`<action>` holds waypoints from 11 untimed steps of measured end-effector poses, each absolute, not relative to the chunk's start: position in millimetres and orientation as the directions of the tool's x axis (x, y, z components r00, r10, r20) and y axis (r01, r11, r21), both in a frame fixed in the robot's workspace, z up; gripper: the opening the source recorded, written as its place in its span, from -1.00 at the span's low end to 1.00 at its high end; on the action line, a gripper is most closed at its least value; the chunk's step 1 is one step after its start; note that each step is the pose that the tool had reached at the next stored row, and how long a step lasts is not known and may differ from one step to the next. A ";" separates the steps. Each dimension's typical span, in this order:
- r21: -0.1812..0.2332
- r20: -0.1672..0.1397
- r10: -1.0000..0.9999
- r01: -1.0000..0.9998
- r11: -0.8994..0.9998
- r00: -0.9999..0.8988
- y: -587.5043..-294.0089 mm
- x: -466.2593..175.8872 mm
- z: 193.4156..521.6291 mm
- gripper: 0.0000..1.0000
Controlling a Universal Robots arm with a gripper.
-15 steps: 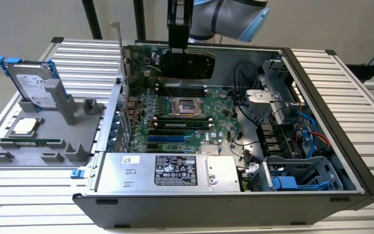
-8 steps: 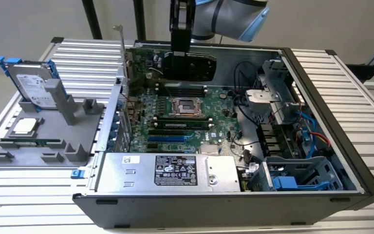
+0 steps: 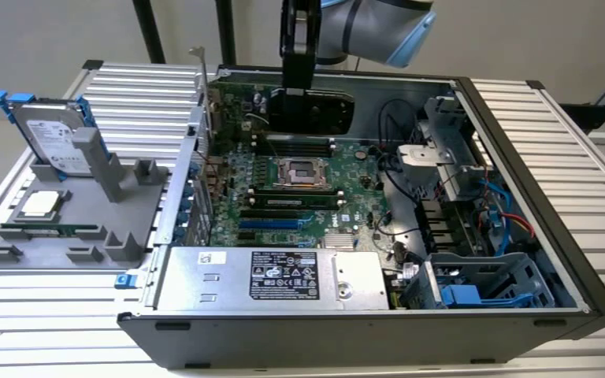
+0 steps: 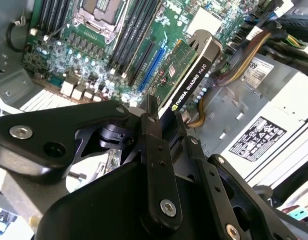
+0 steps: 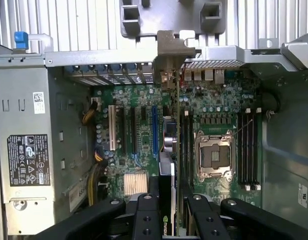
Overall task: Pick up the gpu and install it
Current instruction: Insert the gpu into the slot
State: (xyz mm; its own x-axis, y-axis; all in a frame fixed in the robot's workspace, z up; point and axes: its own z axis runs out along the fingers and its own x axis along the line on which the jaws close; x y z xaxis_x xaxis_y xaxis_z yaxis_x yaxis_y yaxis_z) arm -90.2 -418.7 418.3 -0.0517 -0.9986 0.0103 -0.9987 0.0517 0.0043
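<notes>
- End effector (image 4: 166, 117) pinching the gpu (image 4: 186, 82) by its top edge; card hangs edge-down inside the open PC case (image 3: 513, 126), above the motherboard (image 5: 138, 150), not seated.
- Exterior view: gpu (image 3: 311, 110) sits high, toward the far wall of the case, over the memory slots (image 3: 297, 146) beside the CPU socket (image 3: 305, 172).
- First wrist view: card seen edge-on; its silver bracket (image 5: 170, 55) near the rear slot openings.
- Risk: card edge not in line w/ the blue slot (image 5: 155, 130) → connector lands on the board or neighbouring parts; judged, alignment not confirmable from here.
- Risk: bracket catches the rear frame → card tilts in grip.
- Risk: grip is narrow, on one edge; push-down force could make the card slip or pivot.
- Risk: cables (image 3: 402, 169) close by, poss. snag w/ sideways travel.
</notes>
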 end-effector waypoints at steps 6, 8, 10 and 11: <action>0.000 0.010 -0.999 -0.999 0.052 -0.052 -418.7 -87.3 412.3 -1.00; -0.001 0.010 -0.999 -0.999 0.052 -0.052 -418.7 -87.1 409.8 -1.00; -0.001 0.010 -0.999 -0.999 0.052 -0.052 -418.7 -86.9 407.9 -1.00; -0.001 0.010 -0.999 -0.999 0.052 -0.052 -418.7 -86.9 407.4 -1.00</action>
